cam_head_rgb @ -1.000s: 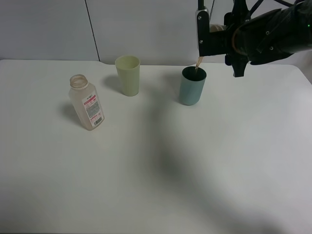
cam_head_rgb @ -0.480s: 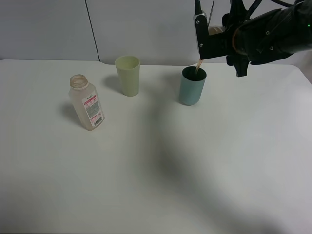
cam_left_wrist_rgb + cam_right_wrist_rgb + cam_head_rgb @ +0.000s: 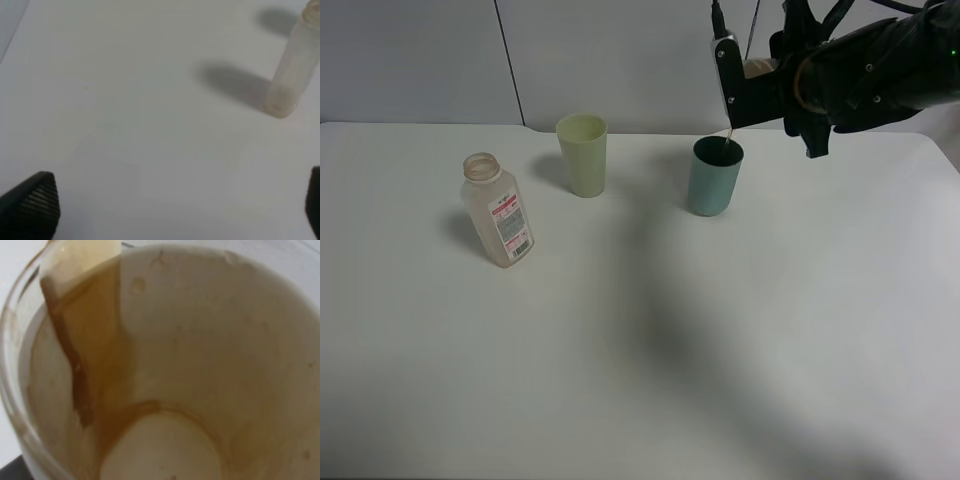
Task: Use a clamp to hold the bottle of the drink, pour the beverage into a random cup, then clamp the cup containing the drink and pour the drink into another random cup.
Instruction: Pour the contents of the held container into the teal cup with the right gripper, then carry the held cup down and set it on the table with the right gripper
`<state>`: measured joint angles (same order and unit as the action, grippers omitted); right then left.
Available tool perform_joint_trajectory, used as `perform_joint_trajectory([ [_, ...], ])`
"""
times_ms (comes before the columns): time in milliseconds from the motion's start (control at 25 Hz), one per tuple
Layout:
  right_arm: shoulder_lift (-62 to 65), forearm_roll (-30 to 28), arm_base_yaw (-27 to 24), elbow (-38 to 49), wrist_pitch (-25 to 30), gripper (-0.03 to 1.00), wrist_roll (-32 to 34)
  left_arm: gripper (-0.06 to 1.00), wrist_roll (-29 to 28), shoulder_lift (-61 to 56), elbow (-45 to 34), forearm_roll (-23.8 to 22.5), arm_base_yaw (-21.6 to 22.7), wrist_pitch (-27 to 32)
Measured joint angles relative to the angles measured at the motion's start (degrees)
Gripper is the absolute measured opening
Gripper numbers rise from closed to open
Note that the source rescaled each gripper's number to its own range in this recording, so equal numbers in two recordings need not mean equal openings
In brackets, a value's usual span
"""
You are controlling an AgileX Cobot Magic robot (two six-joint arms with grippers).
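- Your right gripper (image 3: 752,72) is clamped on a pale cup (image 3: 756,68), tipped over above the teal cup (image 3: 714,177); a thin brown stream (image 3: 729,134) falls into it.
- The right wrist view shows the held cup's inside (image 3: 200,365) streaked with brown drink (image 3: 95,355), nearly empty.
- Your left gripper (image 3: 165,205) is spread wide above bare table (image 3: 125,100).
- The bottle (image 3: 498,209) stands uncapped at the table's left, the yellow-green cup (image 3: 583,154) between it and the teal one.
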<state>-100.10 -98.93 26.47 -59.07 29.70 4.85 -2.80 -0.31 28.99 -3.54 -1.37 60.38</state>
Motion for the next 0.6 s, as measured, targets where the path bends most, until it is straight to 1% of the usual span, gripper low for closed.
perform_joint_trajectory([
  [160,0.0,0.0,0.0,0.0,-0.1,0.01,-3.8,1.0,0.0,0.0,0.0,0.0,0.0,0.0],
  [280,0.0,0.0,0.0,0.0,-0.1,0.01,-3.2,1.0,0.0,0.0,0.0,0.0,0.0,0.0],
  [360,0.0,0.0,0.0,0.0,-0.1,0.01,-0.1,1.0,0.0,0.0,0.0,0.0,0.0,0.0],
  [400,0.0,0.0,0.0,0.0,-0.1,0.01,-0.1,1.0,0.0,0.0,0.0,0.0,0.0,0.0],
  [480,0.0,-0.3,0.0,0.0,-0.1,0.01,5.6,1.0,0.0,0.0,0.0,0.0,0.0,0.0],
  [600,0.0,-0.5,0.0,0.0,-0.2,0.01,19.4,1.0,0.0,0.0,0.0,0.0,0.0,0.0],
])
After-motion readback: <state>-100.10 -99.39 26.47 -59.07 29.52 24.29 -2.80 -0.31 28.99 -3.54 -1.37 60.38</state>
